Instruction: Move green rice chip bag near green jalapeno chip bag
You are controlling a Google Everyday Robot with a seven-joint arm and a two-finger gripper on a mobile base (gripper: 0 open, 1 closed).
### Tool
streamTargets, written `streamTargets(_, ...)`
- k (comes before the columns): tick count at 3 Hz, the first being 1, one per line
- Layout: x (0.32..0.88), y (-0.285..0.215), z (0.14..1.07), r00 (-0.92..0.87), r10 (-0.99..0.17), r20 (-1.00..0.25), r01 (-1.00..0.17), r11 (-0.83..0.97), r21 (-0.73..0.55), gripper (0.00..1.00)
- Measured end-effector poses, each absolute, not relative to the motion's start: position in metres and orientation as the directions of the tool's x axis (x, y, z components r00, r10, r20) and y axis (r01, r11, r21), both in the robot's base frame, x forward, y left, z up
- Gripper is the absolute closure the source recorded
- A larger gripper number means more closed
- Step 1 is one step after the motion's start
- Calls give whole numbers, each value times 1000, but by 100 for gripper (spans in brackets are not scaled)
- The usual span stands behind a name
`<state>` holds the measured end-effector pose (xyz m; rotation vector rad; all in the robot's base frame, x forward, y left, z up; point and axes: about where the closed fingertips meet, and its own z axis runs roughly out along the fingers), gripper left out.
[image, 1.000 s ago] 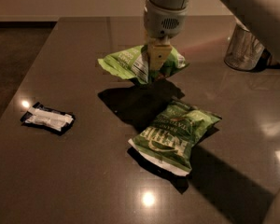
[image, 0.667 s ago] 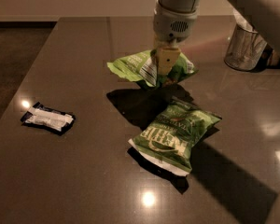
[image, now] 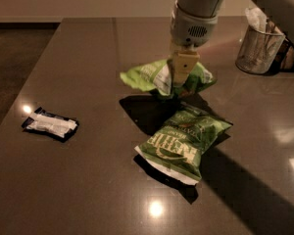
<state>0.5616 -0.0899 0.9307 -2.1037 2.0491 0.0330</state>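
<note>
My gripper [image: 179, 84] comes down from the top of the camera view and is opening to release the green rice chip bag [image: 147, 76], a light lime-green bag with a white label panel. The bag hangs above the table, its shadow below it. The green jalapeno chip bag [image: 183, 141], darker green with big white lettering and a white bottom edge, lies flat on the brown table [image: 88, 180] just in front of the rice chip bag.
A small black and white packet [image: 50, 124] lies at the left of the table. A metal mesh cup [image: 259, 50] with items in it stands at the back right. The table's left edge runs diagonally at left.
My gripper has moved to the right with the green rice chip bag, bringing it closer above the far end of the jalapeno bag. The other things have not moved.
</note>
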Motion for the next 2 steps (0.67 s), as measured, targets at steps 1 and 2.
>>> streamTargets(1,566,-87,931,39,-985,-166,-989,-15,-146,0)
streamTargets(2,566,-87,931,39,-985,-166,-989,-15,-147,0)
